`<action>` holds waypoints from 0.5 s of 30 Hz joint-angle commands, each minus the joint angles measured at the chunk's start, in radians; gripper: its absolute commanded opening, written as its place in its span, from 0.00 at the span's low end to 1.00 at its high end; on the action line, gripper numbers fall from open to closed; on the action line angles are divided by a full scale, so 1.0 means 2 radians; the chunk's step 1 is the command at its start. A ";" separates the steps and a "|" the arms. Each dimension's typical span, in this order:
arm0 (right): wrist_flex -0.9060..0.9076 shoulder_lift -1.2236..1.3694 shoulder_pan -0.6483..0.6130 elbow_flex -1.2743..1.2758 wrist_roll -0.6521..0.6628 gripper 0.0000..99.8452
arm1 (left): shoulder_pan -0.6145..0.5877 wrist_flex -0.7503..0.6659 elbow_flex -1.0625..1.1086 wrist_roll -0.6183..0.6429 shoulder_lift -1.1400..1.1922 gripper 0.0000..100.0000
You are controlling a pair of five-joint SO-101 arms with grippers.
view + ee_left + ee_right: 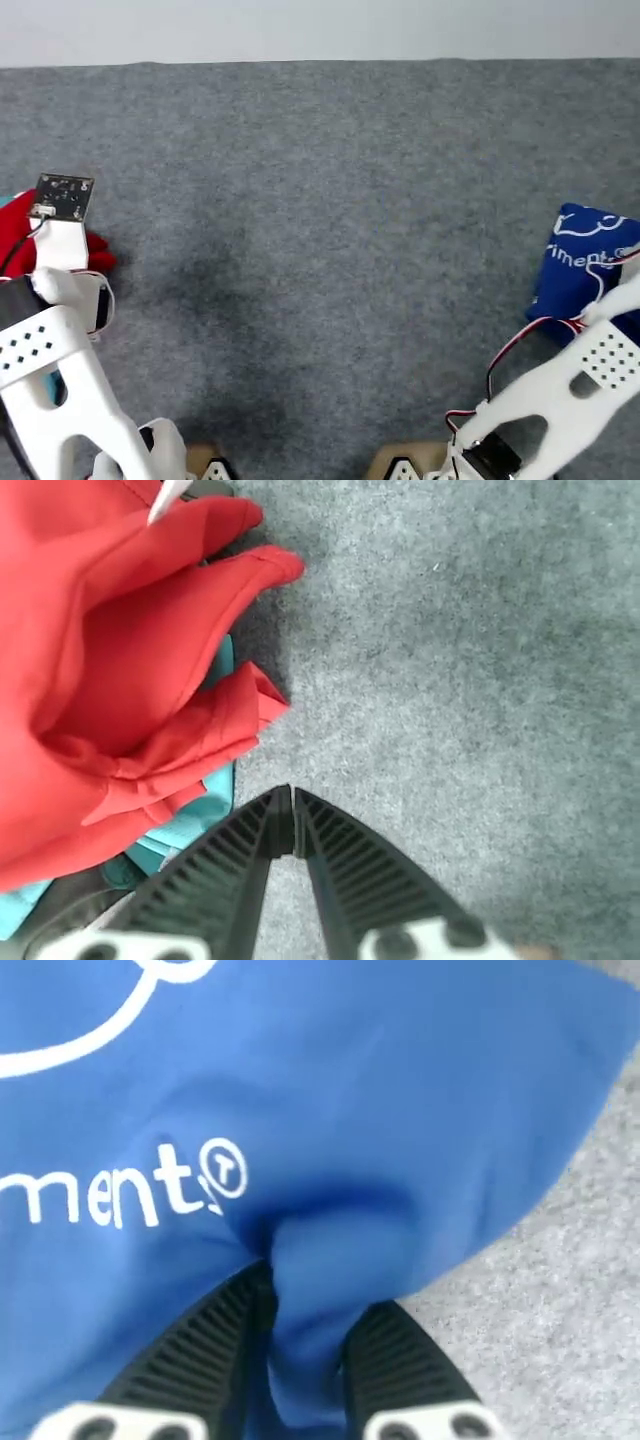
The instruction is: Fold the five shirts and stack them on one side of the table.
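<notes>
**Desk, three shirts showing, one arm working at each side edge**

Grey felt desk (320, 200): its middle is probably serving as folding room, with the shirts lying out at the two sides. Blue shirt (580, 262): lying folded at the right edge and puckering into a ridge where it is being pinched, which suggests it is being adjusted after folding. Red shirt (100, 630): lying crumpled at the left edge and overlapping a teal shirt (195, 820), the pair looking like an unfolded heap waiting its turn. Right gripper (310, 1295): clamping a fold of the blue shirt between its fingers. Left gripper (288, 810): hanging over bare felt just beside the red shirt, its fingers pressing together and gripping nothing.
</notes>
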 commanded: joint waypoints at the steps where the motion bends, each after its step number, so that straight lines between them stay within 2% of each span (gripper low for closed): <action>1: 0.006 -0.017 0.007 -0.048 0.016 0.14 | 0.001 0.008 -0.007 0.004 -0.009 0.01; 4: 0.039 -0.036 0.010 -0.090 -0.005 0.27 | 0.001 0.008 -0.007 0.004 -0.009 0.01; 6: 0.067 -0.050 0.010 -0.120 -0.025 0.30 | 0.001 0.008 -0.006 0.004 -0.009 0.01; 12: 0.070 -0.101 0.010 -0.137 -0.029 0.30 | 0.001 0.008 -0.003 0.004 -0.009 0.01; 15: 0.070 -0.114 0.008 -0.115 -0.029 0.22 | 0.001 0.008 -0.002 0.004 -0.009 0.01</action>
